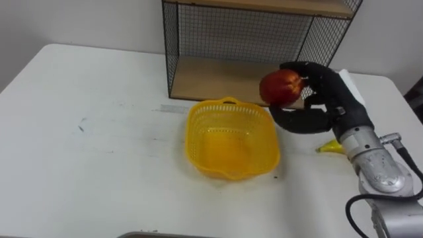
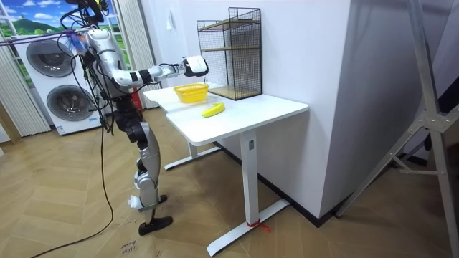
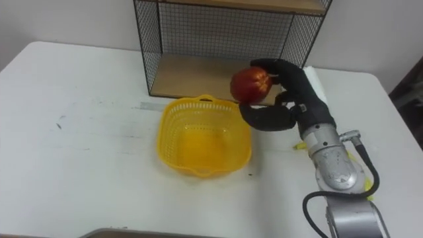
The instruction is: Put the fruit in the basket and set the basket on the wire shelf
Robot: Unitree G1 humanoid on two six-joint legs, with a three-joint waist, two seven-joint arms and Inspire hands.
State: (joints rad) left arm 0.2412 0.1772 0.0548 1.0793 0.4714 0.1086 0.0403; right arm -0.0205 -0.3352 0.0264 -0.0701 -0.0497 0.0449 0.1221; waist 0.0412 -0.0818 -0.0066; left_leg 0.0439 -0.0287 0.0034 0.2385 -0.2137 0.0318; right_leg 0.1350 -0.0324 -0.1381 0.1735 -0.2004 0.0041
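A red apple (image 1: 281,86) (image 3: 250,83) is held in the air by my right hand (image 1: 322,97) (image 3: 293,94), whose dark fingers curl round it. The apple hangs just past the right rim of the yellow plastic basket (image 1: 232,138) (image 3: 204,136) (image 2: 191,92), which stands empty on the white table (image 1: 86,165). A yellow banana (image 1: 330,147) (image 2: 213,110) lies on the table to the right of the basket, mostly hidden behind my right forearm. Behind the basket stands the black wire shelf (image 1: 251,39) (image 3: 218,39) (image 2: 233,50) with wooden boards.
I stand at the table's long side in the room view, right arm stretched over it. The table's left half (image 1: 79,119) is bare apart from faint marks. Two washing machines (image 2: 54,82) stand behind me, and a white wall (image 2: 373,107) lies beyond the table.
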